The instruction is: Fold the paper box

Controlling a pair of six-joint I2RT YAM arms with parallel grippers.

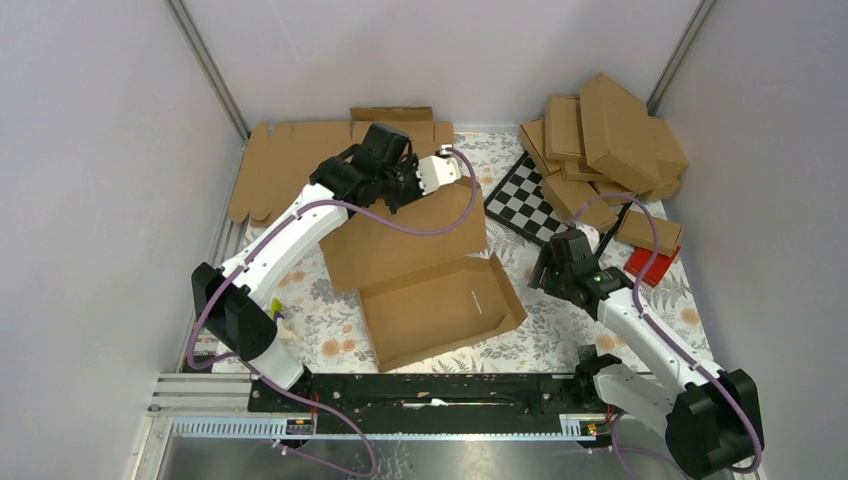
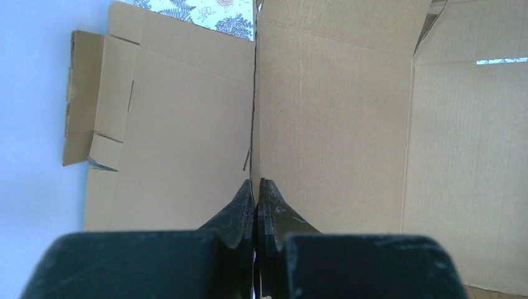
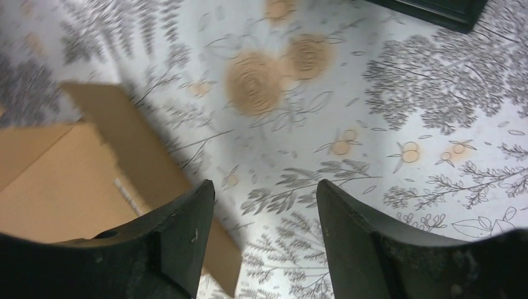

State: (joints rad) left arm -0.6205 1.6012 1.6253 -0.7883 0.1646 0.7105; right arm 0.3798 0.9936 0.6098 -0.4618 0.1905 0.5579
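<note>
At table centre: paper box crosswise, lid raised far side.

legible text: none is showing in any view
paper box: is presenting plain brown cardboard, unprinted
checkered board: is displaying black-and-white squares only

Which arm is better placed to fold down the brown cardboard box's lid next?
Left: the left gripper is shut on the raised lid of the brown corrugated cardboard box; the right gripper hangs open over the floral tablecloth.
</note>
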